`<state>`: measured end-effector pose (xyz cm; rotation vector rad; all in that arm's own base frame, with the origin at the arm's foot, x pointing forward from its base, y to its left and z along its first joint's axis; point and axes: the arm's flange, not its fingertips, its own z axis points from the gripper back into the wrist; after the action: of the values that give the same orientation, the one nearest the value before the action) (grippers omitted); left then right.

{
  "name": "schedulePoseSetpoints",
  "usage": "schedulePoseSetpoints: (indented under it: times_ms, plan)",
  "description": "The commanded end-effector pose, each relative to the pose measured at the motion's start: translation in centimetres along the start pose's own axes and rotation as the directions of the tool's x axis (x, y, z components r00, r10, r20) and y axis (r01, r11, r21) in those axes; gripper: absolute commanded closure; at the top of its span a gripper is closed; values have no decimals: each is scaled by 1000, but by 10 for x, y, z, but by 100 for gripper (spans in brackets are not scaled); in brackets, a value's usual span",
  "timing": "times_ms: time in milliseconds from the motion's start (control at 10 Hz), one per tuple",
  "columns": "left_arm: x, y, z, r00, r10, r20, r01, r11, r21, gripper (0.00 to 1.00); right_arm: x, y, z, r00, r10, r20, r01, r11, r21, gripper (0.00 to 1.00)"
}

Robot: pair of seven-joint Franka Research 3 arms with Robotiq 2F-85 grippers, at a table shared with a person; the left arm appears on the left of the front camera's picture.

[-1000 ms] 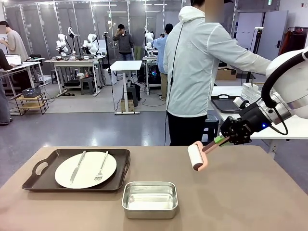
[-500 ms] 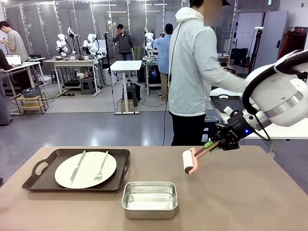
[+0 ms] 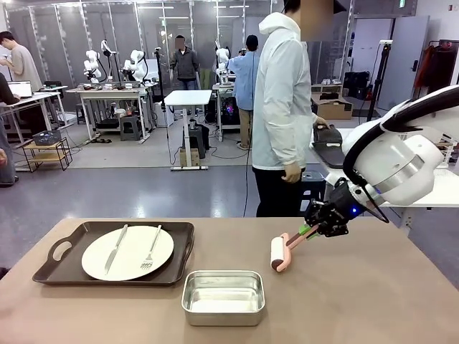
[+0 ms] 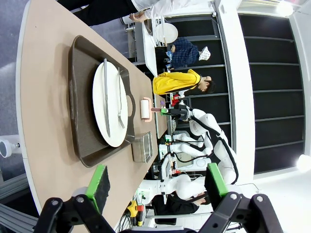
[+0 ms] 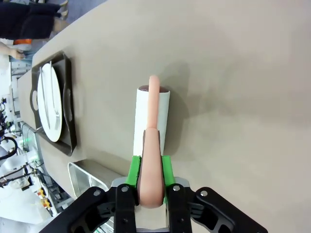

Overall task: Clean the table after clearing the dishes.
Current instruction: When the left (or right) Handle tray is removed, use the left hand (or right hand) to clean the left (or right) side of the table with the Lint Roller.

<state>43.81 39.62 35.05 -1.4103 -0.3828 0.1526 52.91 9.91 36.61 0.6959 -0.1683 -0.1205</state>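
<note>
My right gripper is shut on the pink handle of a lint roller, whose white drum rests on or just above the taupe table right of centre. One white plate with a knife and fork lies on a dark brown tray at the table's left. My left gripper hangs open in the air off the table's end, with nothing between its green pads. A person in a pale jacket stands behind the far edge, holding a dark tray at the white side table.
A small steel pan sits near the front edge at the middle, just left of the roller. A white side table stands behind my right arm. Bare tabletop lies to the right of the roller.
My right arm has swung left and down, bringing the roller from mid-air to the tabletop. The person has turned further towards the side table. The plate, tray and pan have stayed put.
</note>
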Motion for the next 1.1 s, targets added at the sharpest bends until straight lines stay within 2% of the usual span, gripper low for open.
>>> schedulePoseSetpoints:
  times_ms: [0,200,500,700,1000]
  plan:
    - [-1,-1,2,1000,-5,5,5,1000,3,0,-2,-11,-7,999,-38,27,38,999,2,79]
    - [-1,-1,2,1000,-5,5,5,1000,3,0,-3,-48,4,994,-97,48,97,995,6,79]
    - [-1,-1,2,1000,-5,5,5,1000,3,0,0,-104,32,990,-120,75,120,993,6,79]
    - [-1,-1,2,1000,-5,5,5,1000,3,0,5,-142,57,989,-108,97,111,993,-29,79]
    - [-1,-1,2,1000,-5,5,5,1000,3,0,11,-179,93,988,-98,115,110,989,-101,79]
